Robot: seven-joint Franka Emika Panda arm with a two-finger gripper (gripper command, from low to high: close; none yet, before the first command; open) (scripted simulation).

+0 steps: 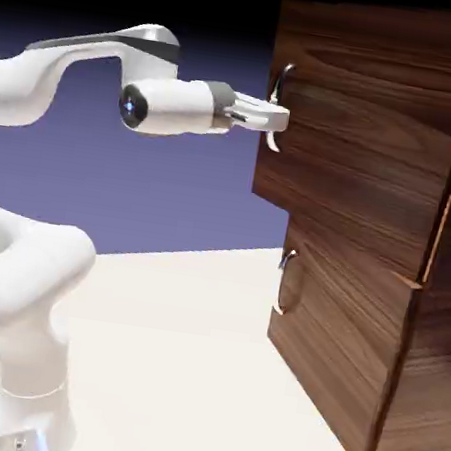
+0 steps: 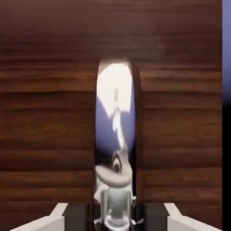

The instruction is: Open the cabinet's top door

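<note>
The cabinet point(image 1: 436, 350) is a tall dark walnut-grain box at the exterior view's right. Its top door point(image 1: 363, 138) is the upper front panel, and its face stands further out than the lower panel point(image 1: 340, 337). A curved silver handle point(image 1: 285, 76) sits at the door's left edge. My gripper point(image 1: 277, 119) reaches in level from the left and is shut on that handle at mid-height. In the hand view the shiny handle point(image 2: 115, 117) runs up the middle against the door's wood point(image 2: 45, 113). Its lower part sits between my grey fingertips point(image 2: 76, 215) at the bottom edge.
The lower panel carries its own silver handle point(image 1: 284, 281), below and slightly right of my hand. The pale table point(image 1: 180, 365) spreads in front of the cabinet. My arm's base point(image 1: 21, 342) rises at the lower left. A strip of blue backdrop point(image 2: 226, 54) shows past the door's left edge.
</note>
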